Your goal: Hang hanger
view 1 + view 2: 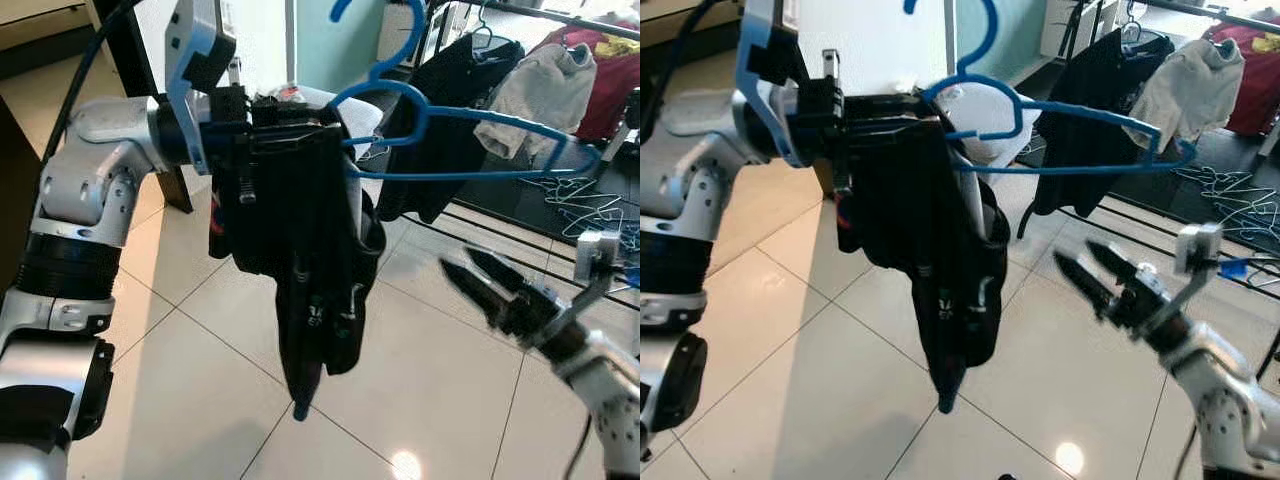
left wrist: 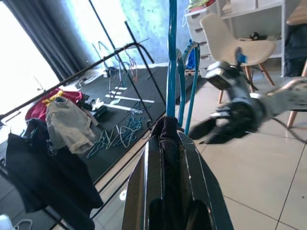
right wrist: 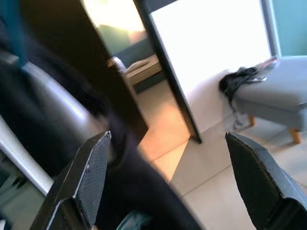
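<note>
Blue hanger [image 1: 470, 135] carries a black garment [image 1: 295, 260]; far right hang a grey top [image 1: 540, 85] and a red one [image 1: 600, 70], above pale glossy floor tiles [image 1: 200, 380].

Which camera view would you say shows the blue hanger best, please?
The left eye view: the blue hanger shows most of its hook and its right shoulder, with the black garment at the left claw. The right eye view nearly matches. The left wrist view catches thin blue bars; the right wrist's is blurred.

The blue hanger [image 1: 470, 130] has its hook top cut off by the frame edge, and the black garment [image 1: 300, 250] hides its left shoulder plus the left pincer [image 1: 285, 125] fingertips. Right pincer [image 2: 225, 127] is a smear in the left wrist view. Right wrist view's foreground is dark blur.
</note>
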Tool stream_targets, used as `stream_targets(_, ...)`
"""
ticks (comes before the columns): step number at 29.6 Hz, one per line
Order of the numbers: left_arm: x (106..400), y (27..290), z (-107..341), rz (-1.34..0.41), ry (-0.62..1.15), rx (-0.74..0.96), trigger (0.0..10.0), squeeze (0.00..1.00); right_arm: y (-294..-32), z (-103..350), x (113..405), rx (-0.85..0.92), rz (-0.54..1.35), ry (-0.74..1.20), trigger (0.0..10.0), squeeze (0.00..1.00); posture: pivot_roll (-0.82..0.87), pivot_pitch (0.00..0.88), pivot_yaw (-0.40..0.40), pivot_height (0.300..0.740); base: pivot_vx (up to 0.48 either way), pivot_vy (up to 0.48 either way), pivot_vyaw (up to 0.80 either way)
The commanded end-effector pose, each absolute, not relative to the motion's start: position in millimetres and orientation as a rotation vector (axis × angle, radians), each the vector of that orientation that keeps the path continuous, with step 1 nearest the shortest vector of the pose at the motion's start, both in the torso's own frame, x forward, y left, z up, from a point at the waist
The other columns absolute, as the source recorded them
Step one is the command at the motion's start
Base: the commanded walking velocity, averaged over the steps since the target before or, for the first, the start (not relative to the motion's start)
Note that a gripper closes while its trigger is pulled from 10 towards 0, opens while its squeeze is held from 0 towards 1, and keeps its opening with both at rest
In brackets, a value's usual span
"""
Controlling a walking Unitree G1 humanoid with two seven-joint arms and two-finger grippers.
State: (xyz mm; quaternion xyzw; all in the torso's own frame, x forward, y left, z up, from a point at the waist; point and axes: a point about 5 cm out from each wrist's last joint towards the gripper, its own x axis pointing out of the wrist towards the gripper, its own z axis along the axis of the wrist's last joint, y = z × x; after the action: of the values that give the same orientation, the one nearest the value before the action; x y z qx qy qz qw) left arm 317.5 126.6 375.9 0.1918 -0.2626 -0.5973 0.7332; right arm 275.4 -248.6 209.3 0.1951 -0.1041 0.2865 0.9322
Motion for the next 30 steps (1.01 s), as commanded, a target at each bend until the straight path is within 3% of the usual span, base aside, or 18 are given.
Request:
stream_targets(1,312,124,381,-1.342,-0.614,0.421,10.0,0.0,-255,206,278,0.446,0.532,-0.217,10.0,0.0,-0.01,0.122,0.007,0.74,0.0,0.0,0.0)
stream_targets(5,313,120,380,-1.349,-0.619,0.406,10.0,0.0,-243,212,279,0.493,0.609,-0.225,10.0,0.0,-0.02,0.118,0.007,0.74,0.0,0.0,0.0)
stream_targets(7,313,115,377,-1.356,-0.619,0.389,10.0,0.0,-211,216,272,0.511,0.791,-0.213,10.0,0.0,-0.02,0.118,0.008,0.74,0.0,0.0,0.0)
stream_targets(10,312,113,376,-1.362,-0.621,0.38,10.0,0.0,-200,216,270,0.513,0.842,-0.199,10.0,0.0,-0.02,0.118,0.008,0.74,0.0,0.0,0.0)
stream_targets(17,309,109,377,-1.384,-0.63,0.362,10.0,0.0,-190,213,280,0.501,0.795,-0.149,10.0,0.0,-0.02,0.122,0.012,0.74,0.0,0.0,0.0)
stream_targets(28,306,110,380,-1.387,-0.643,0.36,10.0,0.0,-201,207,294,0.491,0.655,-0.106,10.0,0.0,-0.02,0.124,0.012,0.74,0.0,0.0,0.0)
stream_targets(29,305,110,382,-1.389,-0.65,0.357,10.0,0.0,-201,203,295,0.483,0.637,-0.082,8.7,0.0,-0.02,0.124,0.012,0.74,0.0,0.0,0.0)
stream_targets(30,305,110,382,-1.389,-0.65,0.357,10.0,0.0,-201,203,295,0.483,0.637,-0.082,8.7,0.0,-0.02,0.124,0.012,0.74,0.0,0.0,0.0)
